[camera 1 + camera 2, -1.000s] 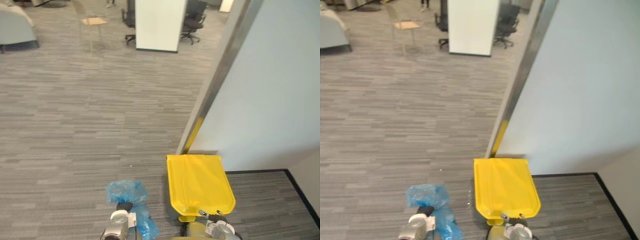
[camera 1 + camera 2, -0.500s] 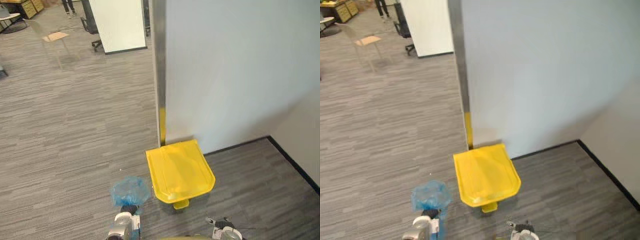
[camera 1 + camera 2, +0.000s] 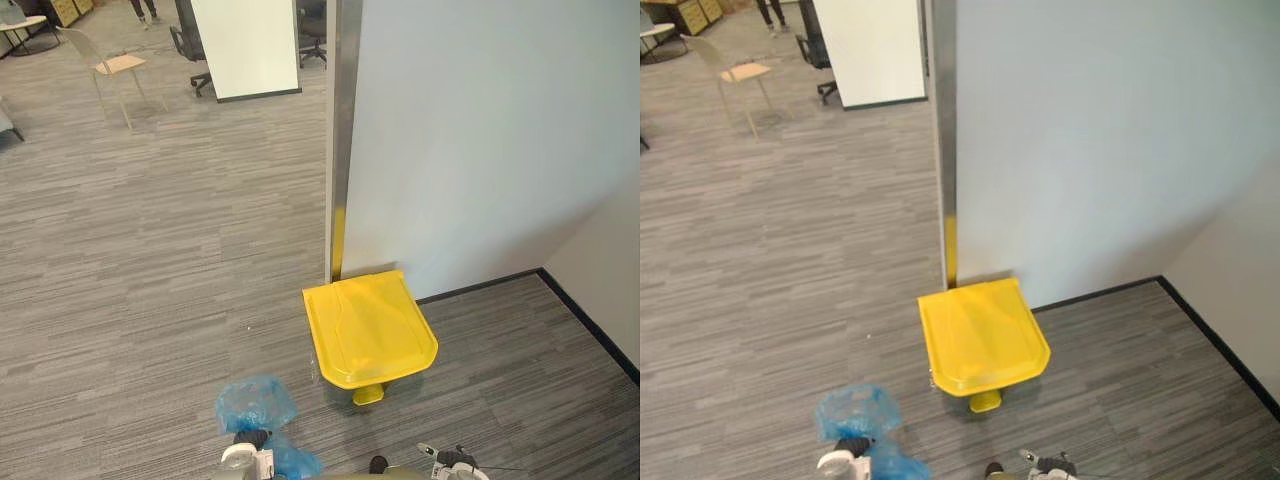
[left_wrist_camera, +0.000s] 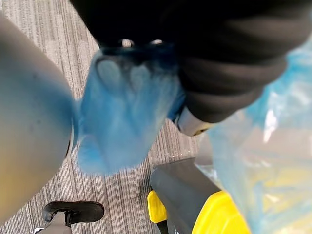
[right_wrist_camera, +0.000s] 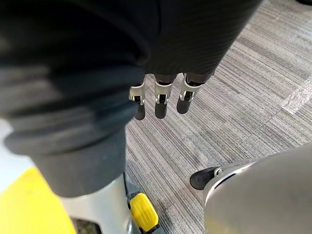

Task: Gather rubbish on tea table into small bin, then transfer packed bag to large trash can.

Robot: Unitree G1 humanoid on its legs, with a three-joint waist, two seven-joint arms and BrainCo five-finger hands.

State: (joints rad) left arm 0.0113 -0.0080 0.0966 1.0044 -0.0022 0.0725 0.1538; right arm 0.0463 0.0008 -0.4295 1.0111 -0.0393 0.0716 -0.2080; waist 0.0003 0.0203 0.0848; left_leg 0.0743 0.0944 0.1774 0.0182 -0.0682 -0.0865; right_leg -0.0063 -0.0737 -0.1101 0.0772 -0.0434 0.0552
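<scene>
Held low, left hand (image 3: 240, 455) fingers clenched on blue bag (image 3: 256, 403), right hand (image 5: 161, 100) hanging, fingers relaxed

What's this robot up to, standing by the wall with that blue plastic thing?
It is taking out the rubbish. Its left hand grips a blue bag, bunched in its fingers, and it stands facing a trash can with a yellow lid set against the wall. The lid is down, so the bag is not in yet. The right hand hangs empty with relaxed fingers, near the can's yellow foot pedal.
</scene>
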